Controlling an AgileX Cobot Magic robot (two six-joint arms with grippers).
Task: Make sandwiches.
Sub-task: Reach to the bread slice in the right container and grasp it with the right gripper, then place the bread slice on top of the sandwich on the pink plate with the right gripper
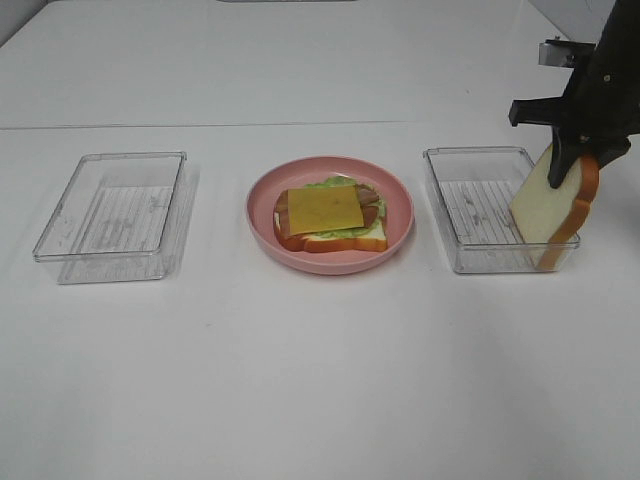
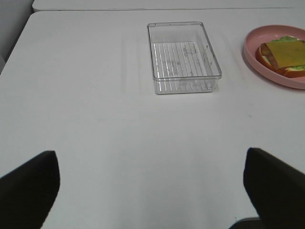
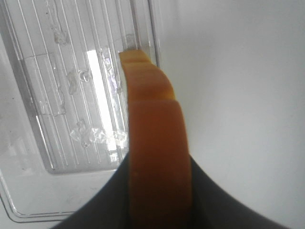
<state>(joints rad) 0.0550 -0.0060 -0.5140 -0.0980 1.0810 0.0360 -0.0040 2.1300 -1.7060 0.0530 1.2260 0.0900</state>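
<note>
Two clear trays sit on the white table [image 1: 300, 380] in the high view, the left tray [image 1: 112, 215] and the right tray [image 1: 497, 207], with a pink plate [image 1: 330, 213] between them. On the plate lies an open stack [image 1: 330, 216]: bread, lettuce, bacon, cheese on top. At the right tray's far right corner the right gripper [image 1: 566, 166] pinches a bread slice [image 1: 553, 206] by its top edge, the slice hanging upright (slightly tilted); whether its lower edge touches the tray is hard to say.

From the left wrist, the left gripper [image 2: 150, 191] has its fingers [image 2: 28, 188] spread wide over bare table, well apart from the tray.

From the right wrist, the jaws press on the slice's orange crust [image 3: 157, 143] above the tray.
</note>
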